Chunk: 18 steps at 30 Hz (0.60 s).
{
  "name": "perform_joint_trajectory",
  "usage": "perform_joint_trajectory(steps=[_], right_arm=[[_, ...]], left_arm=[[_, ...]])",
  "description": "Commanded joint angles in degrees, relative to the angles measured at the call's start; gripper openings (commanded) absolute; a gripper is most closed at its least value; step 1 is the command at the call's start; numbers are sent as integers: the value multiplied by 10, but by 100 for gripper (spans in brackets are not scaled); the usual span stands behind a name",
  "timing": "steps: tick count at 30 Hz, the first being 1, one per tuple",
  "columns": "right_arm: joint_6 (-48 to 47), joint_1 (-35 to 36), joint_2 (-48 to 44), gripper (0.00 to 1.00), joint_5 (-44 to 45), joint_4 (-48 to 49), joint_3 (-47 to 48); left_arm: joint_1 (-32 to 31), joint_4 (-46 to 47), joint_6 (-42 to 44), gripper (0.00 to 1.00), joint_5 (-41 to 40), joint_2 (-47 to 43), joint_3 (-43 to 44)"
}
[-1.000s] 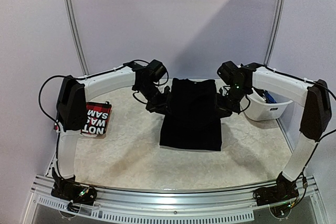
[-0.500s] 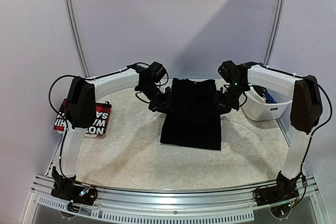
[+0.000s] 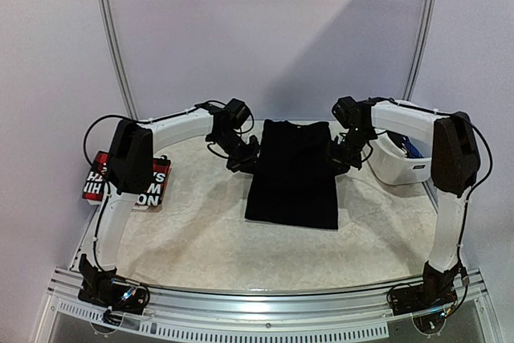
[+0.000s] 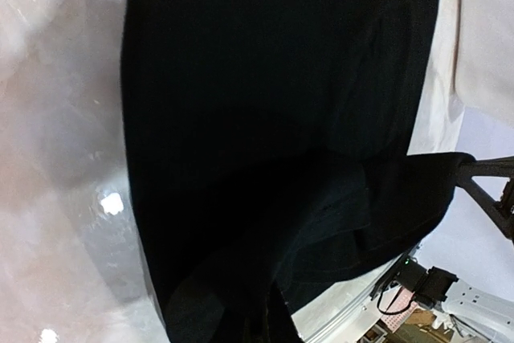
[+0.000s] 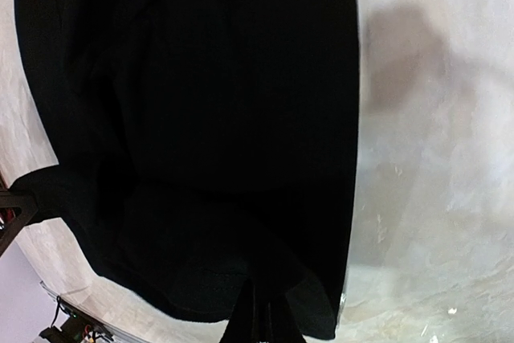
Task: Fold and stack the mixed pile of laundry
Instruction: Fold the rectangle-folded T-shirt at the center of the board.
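One black garment (image 3: 293, 176) lay on the desk (image 3: 201, 238), in the middle towards the far edge. It was folded into a long strip that ran from the far edge towards the near one. Two arms reached over it, one from each side. The left arm (image 3: 173, 124) came in at the garment's left edge and the right arm (image 3: 409, 118) at its right edge, both at the far half of the strip.

In the left wrist view the black cloth (image 4: 265, 118) filled most of the picture and ran down into the left jaws, which were closed on its edge. In the right wrist view the same cloth (image 5: 201, 118) ran down into the right jaws, which were pinched shut on it as well.

A second garment, the red-black one with white lettering (image 3: 154, 185), lay at the left edge of the desk, partly hidden behind the left arm's elbow. One white basket (image 3: 401, 169) stood at the far right corner, just beside the right arm. Something blue (image 3: 411, 149) showed inside it, too small to tell what.
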Motion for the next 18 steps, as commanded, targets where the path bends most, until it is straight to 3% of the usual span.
perform_joint_trajectory(steps=[1,9,18], right_arm=[[-15,-21,36,1,-12,10,33],[-20,-44,101,4,-32,8,97],[-20,-68,161,13,-35,-15,174]], left_arm=[[16,15,-24,0,10,26,17],[36,77,-91,5,42,55,22],[67,155,-172,30,61,49,12]])
